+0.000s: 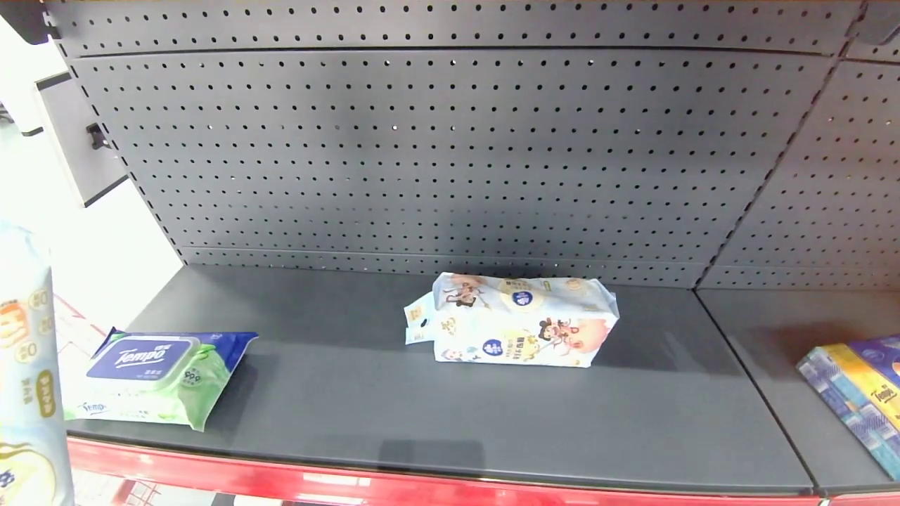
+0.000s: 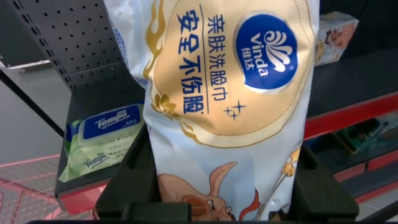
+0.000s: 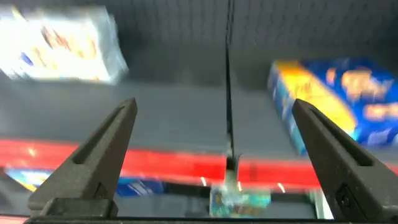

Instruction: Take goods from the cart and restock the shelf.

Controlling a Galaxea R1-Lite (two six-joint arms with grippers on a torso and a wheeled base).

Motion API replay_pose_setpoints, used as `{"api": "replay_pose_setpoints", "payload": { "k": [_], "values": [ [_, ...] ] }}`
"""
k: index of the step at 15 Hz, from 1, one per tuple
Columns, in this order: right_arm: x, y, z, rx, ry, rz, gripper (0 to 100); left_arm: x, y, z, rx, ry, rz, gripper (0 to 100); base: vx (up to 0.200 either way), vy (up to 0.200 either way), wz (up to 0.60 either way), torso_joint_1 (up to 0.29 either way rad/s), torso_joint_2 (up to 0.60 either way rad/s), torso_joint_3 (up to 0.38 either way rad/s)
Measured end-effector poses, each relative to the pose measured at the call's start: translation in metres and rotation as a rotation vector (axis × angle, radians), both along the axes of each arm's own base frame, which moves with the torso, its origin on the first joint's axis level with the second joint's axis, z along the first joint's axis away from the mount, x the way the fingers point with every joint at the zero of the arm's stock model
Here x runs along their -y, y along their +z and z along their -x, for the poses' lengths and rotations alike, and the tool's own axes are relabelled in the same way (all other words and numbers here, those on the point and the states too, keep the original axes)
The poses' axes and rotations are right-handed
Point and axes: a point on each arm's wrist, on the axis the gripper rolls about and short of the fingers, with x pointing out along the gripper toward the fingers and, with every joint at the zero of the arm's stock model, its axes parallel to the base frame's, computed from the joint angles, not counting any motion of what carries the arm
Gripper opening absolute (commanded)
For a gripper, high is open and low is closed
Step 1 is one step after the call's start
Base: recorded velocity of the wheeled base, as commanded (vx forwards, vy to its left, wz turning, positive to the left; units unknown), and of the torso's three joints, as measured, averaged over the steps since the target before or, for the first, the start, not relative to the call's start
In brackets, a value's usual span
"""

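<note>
My left gripper (image 2: 224, 190) is shut on a tall white and gold face towel pack (image 2: 224, 99), its dark fingers (image 2: 134, 168) pressing both sides. The same pack (image 1: 28, 379) stands upright at the far left, level with the shelf's front left corner. The dark grey shelf (image 1: 422, 407) carries a cartoon-printed tissue pack (image 1: 517, 320) in the middle and a green and blue wet wipes pack (image 1: 158, 376) at its left front. My right gripper (image 3: 214, 155) is open with nothing in it, in front of the red shelf edge (image 3: 155, 165).
A blue and yellow tissue pack (image 1: 858, 393) lies on the adjoining shelf section to the right, also seen as the blue and yellow pack (image 3: 336, 99). A perforated back panel (image 1: 450, 154) closes the rear. Bare shelf lies between the wipes and the middle pack. Lower shelves hold more goods (image 3: 239, 202).
</note>
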Motion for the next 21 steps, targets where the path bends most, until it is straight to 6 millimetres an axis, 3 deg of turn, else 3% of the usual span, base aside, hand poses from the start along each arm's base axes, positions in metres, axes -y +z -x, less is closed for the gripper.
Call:
{"api": "replay_pose_setpoints", "payload": {
  "k": [3, 5, 7, 10, 13, 18, 21],
  "values": [
    [-0.001, 0.064, -0.013, -0.015, 0.073, 0.003, 100, 0.0, 0.003, -0.002, -0.002, -0.001, -0.001, 0, 0.0, 0.0, 0.0, 0.0, 0.0, 0.0],
    [-0.004, 0.099, -0.047, -0.101, 0.168, 0.031, 100, 0.001, 0.01, -0.006, 0.021, -0.001, 0.003, 0, 0.0, 0.0, 0.0, 0.0, 0.0, 0.0],
    [-0.01, 0.113, -0.092, -0.193, 0.332, 0.055, 100, 0.003, 0.018, -0.013, 0.041, -0.001, 0.007, 0, 0.0, 0.0, 0.0, 0.0, 0.0, 0.0],
    [-0.021, 0.106, -0.161, -0.289, 0.55, 0.06, 100, 0.006, 0.023, -0.026, 0.016, -0.002, -0.002, 0, 0.0, 0.0, 0.0, 0.0, 0.0, 0.0],
    [-0.028, 0.086, -0.213, -0.323, 0.758, 0.092, 100, 0.01, 0.023, -0.033, -0.023, -0.083, -0.01, 0, 0.0, 0.0, 0.0, 0.0, 0.0, 0.0],
    [-0.028, 0.06, -0.279, -0.242, 0.975, 0.167, 100, 0.011, 0.024, -0.039, -0.047, -0.112, -0.017, 0, 0.0, 0.0, 0.0, 0.0, 0.0, 0.0],
    [-0.035, 0.052, -0.299, -0.256, 1.008, 0.165, 100, 0.012, 0.024, -0.039, -0.041, -0.112, -0.032, 0, 0.0, 0.0, 0.0, 0.0, 0.0, 0.0]
  ]
}}
